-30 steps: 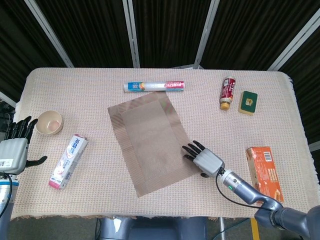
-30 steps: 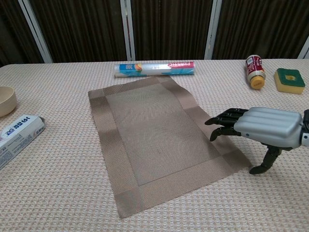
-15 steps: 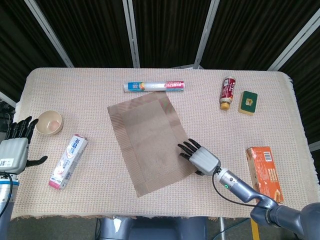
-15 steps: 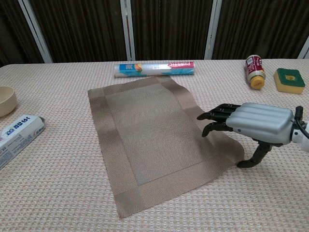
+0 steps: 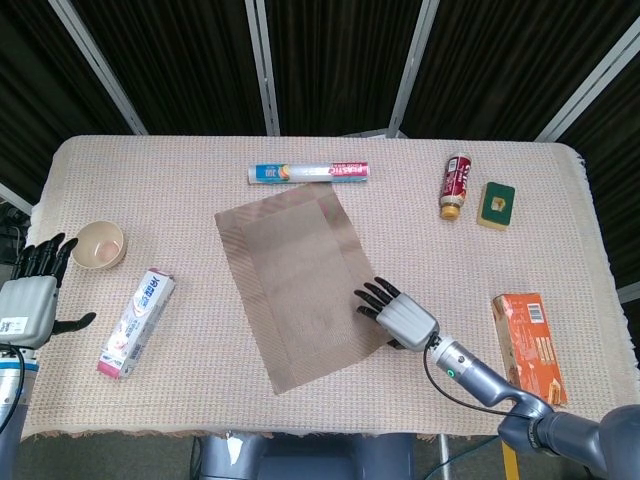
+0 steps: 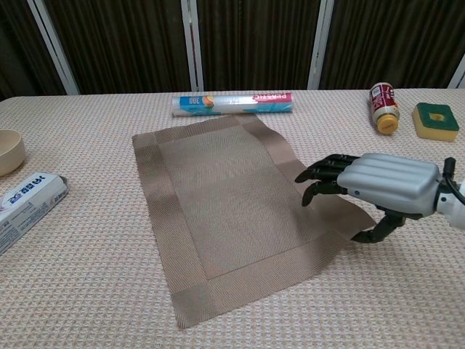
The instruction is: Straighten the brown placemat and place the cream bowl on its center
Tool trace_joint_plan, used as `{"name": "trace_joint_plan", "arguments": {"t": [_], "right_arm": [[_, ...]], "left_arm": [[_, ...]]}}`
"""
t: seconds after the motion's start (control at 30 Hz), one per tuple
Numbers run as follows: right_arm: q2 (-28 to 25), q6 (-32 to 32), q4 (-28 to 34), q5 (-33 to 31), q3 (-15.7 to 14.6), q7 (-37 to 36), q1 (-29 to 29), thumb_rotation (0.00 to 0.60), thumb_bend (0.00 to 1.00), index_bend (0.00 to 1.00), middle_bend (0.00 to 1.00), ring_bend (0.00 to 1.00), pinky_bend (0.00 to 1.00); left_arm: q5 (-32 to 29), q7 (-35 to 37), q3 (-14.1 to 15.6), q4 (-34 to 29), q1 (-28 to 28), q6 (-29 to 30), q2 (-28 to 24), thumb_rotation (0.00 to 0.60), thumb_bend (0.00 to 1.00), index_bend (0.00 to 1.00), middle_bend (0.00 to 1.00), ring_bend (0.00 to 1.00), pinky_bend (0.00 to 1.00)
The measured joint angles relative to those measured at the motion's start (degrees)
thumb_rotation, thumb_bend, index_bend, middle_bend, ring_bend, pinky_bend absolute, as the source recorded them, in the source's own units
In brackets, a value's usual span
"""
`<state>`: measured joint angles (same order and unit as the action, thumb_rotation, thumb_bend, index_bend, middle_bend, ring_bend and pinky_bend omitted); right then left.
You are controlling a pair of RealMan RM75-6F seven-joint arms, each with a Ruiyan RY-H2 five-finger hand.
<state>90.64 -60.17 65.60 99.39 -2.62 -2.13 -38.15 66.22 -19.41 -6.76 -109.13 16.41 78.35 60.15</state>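
Right hand: half closed, pinching brown placemat edge.
Left hand: spread, empty, near cream bowl.

The cream bowl is being cropped by the chest view's left edge, and the toothpaste box is getting clipped too.
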Motion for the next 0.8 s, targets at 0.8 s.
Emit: {"name": "trace_joint_plan", "arguments": {"t": [0.8], "right_arm": [[-12.89,-14.03,1.27,10.26,-8.65,1.23,4.69,0.6,0.37,0.64,0.15,0.0,0.0]], "left_arm": [[1.53,0.42,0.76,-0.53,-0.42,-0.86,-0.21,0.6,0.04,0.0,0.0,0.0,0.0]]}}
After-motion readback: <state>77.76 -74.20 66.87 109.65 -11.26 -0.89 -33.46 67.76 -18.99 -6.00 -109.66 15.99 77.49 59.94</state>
